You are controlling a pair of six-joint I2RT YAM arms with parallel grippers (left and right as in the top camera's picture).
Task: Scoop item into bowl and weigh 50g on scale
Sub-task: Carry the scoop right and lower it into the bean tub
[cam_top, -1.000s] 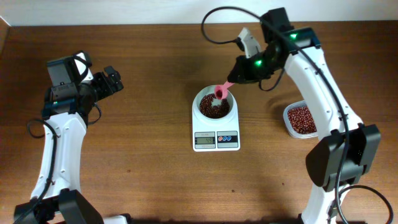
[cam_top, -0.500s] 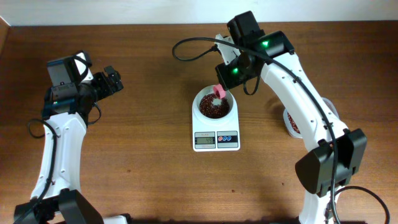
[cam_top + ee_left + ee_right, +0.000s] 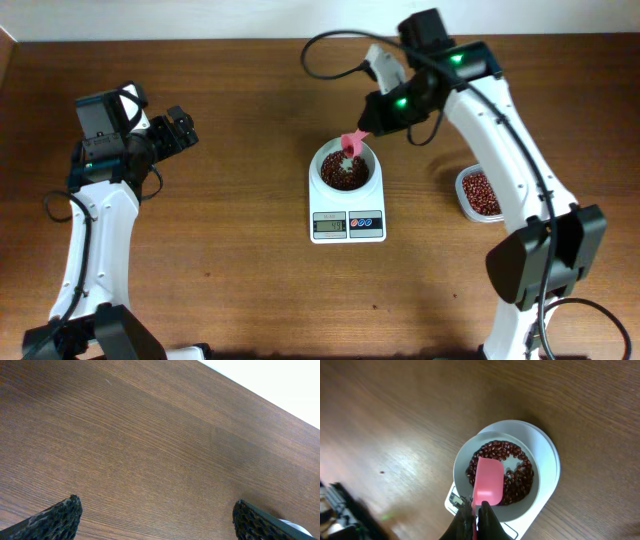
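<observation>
The right hand is pressed together on the handle of a pink scoop, with the fingers pinched tight around it. The scoop's blade is carried just beyond the fingertips and is held over the white bowl. From the wrist view it is seen above the near half of the bowl. Whether the blade touches the beans cannot be told.

The red-brown beans are heaped inside the bowl, directly below and ahead of this hand, and a patch of white bowl floor is left showing among them. The bowl is seated on the white scale, whose grey display and coloured buttons are turned away from the hand, toward the front of the counter. The reading on the display is too small to be made out.

A clear tub holding more beans is set well apart from the hand, beside the right arm's lower links.

The left hand is held spread wide, well apart from the bowl and scale. Between its fingers only bare counter is seen.
</observation>
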